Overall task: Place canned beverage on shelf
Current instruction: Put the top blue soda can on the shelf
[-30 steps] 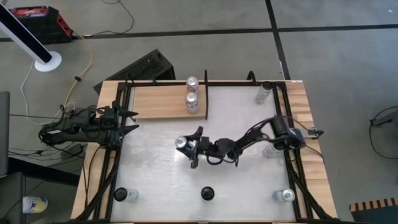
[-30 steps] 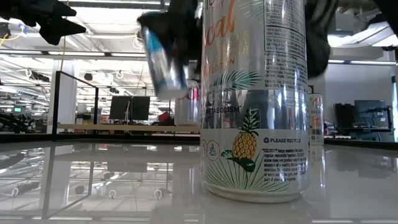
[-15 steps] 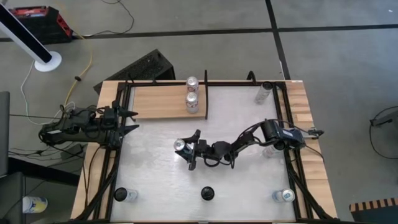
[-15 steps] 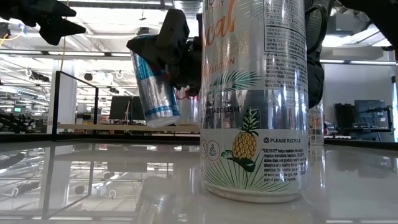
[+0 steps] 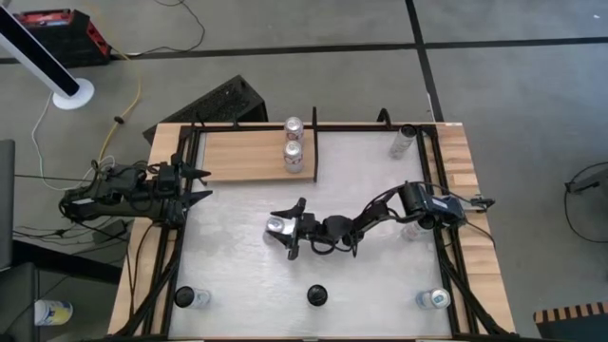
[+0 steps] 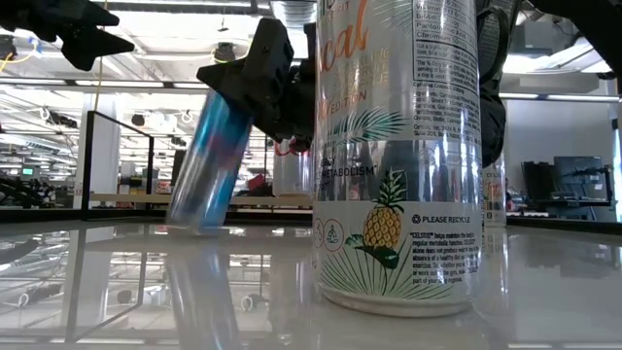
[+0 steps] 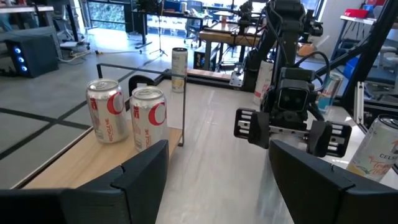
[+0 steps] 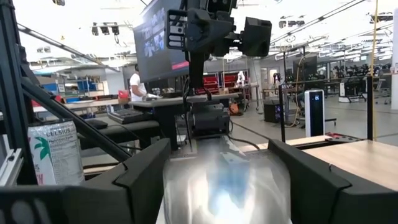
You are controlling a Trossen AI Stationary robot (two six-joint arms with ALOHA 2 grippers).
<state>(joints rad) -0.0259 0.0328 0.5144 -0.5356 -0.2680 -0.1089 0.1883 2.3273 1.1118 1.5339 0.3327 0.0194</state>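
Blurred by motion: blue can (image 6: 206, 165) in low view, smeared glare in right wrist view. Pineapple can (image 6: 398, 146) cut off above. Right pincer (image 5: 290, 228) part open.

Red rectangular box (image 5: 59, 23) on grey floor, far corner beyond glossy white table (image 5: 247, 285); white round-based pole (image 5: 57, 71) nr it.

White table (image 5: 247, 275), scattered cans, shelf (image 5: 242, 152) bearing two cans (image 5: 294, 150)
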